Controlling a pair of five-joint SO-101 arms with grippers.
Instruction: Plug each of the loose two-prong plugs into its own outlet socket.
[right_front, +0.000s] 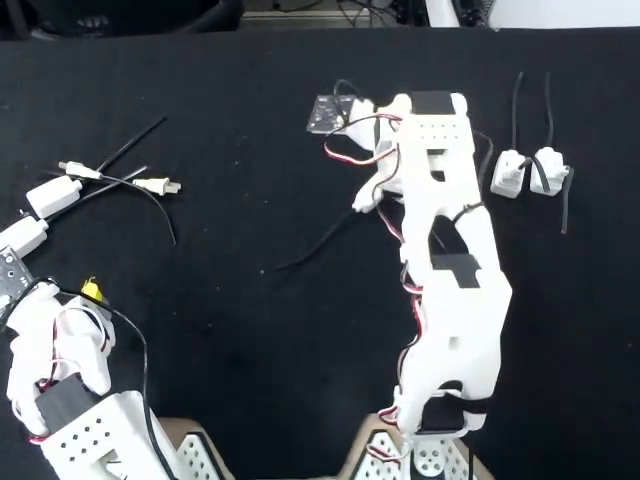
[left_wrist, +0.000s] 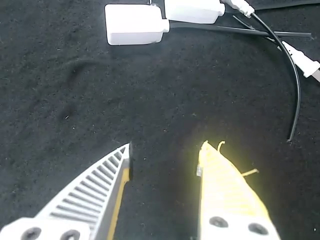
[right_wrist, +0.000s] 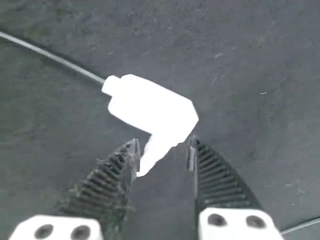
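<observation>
Right claw (right_wrist: 163, 145), jaws apart, straddles a white plug (right_wrist: 150, 107) toward the far middle of the surface (right_front: 250, 330); left claw (left_wrist: 166, 147) hangs open near its left edge. Squeezing the body squarely should prevent twisting.

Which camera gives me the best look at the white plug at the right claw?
Right wrist view: the white plug sits close up between the open right claw fingers, cord trailing away. The high view catches a small part of it beside the arm. The left wrist view faces other plugs.
</observation>
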